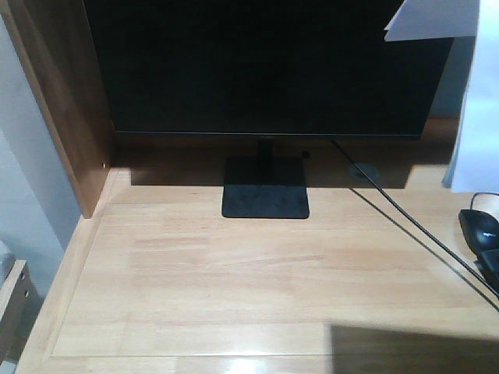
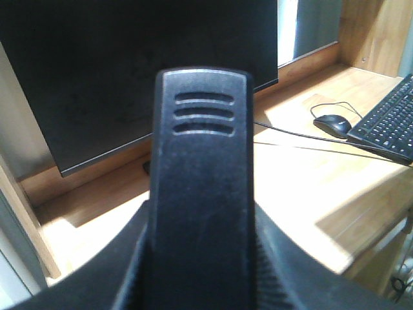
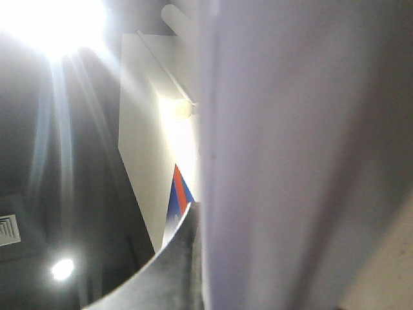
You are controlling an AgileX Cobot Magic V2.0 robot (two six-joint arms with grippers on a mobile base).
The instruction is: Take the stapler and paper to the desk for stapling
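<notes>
In the left wrist view the black stapler (image 2: 200,168) stands upright and fills the middle, three grooves near its top end. My left gripper (image 2: 201,223) is shut on it, a dark finger (image 2: 103,274) pressing each side, above the light wood desk (image 2: 303,187). The white paper (image 3: 290,155) fills the right half of the right wrist view, which looks up at the ceiling. My right gripper (image 3: 205,258) is shut on the sheet, with one grey finger (image 3: 174,265) against it. In the front view the paper (image 1: 474,109) hangs at the top right over the desk (image 1: 234,273). Neither gripper shows there.
A large black monitor (image 1: 265,62) stands on its base (image 1: 265,191) at the back of the desk. A black mouse (image 1: 479,226) and a keyboard (image 2: 387,119) lie at the right, with a cable (image 1: 405,222) running across. A dark-brown side panel (image 1: 58,101) bounds the left.
</notes>
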